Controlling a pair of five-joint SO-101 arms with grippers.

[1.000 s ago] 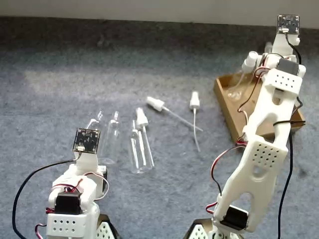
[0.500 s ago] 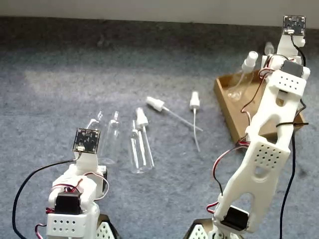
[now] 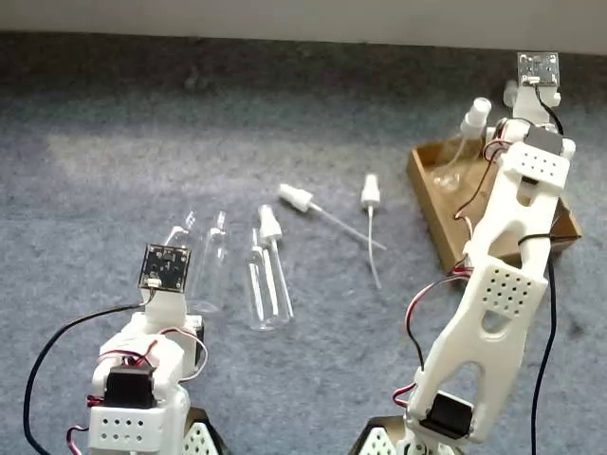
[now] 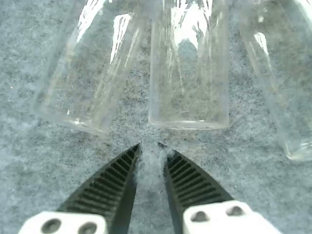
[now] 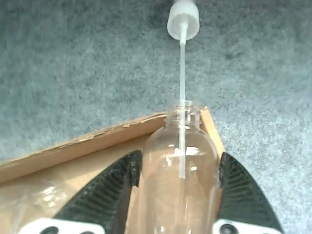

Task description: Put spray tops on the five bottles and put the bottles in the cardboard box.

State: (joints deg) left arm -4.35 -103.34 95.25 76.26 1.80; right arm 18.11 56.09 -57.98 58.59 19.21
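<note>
- High view shows us the cardboard box (image 3: pixel 425 185), a shallow brown tray near the far right corner of the grey carpeted tabletop (image 3: pixel 114 142). The right arm (image 3: pixel 503 284) extends over it.
- In the right wrist view, the right claw (image 5: pixel 179 157) is spread wide around a clear held bottle (image 5: pixel 178 187). One black ribbed jaw sits on each side of its body, and its neck is at the box wall.
- The raised spray top (image 5: pixel 183 22) is white. Its cap stands off the neck, and only the thin tube runs down into the bottle.
- From above, a boxed bottle (image 3: pixel 453 161) lies in the box with a white cap (image 3: pixel 478 111) beyond it. We cannot tell whether it is the held one.
- Toward the near left, three clear bottles lie side by side, necks to the far edge. Two are bare bottles (image 3: pixel 216 248), and the third bottle (image 3: pixel 261 289) has a white top (image 3: pixel 268 223) at its neck. We cannot tell whether that top is seated.
- Two loose spray tops (image 3: pixel 296 197) with long tubes lie between those bottles and the box.
- The left claw (image 4: pixel 149 146) is empty and parted by a narrow slit, with its tips just short of the bottle bases (image 4: pixel 187 117).
</note>
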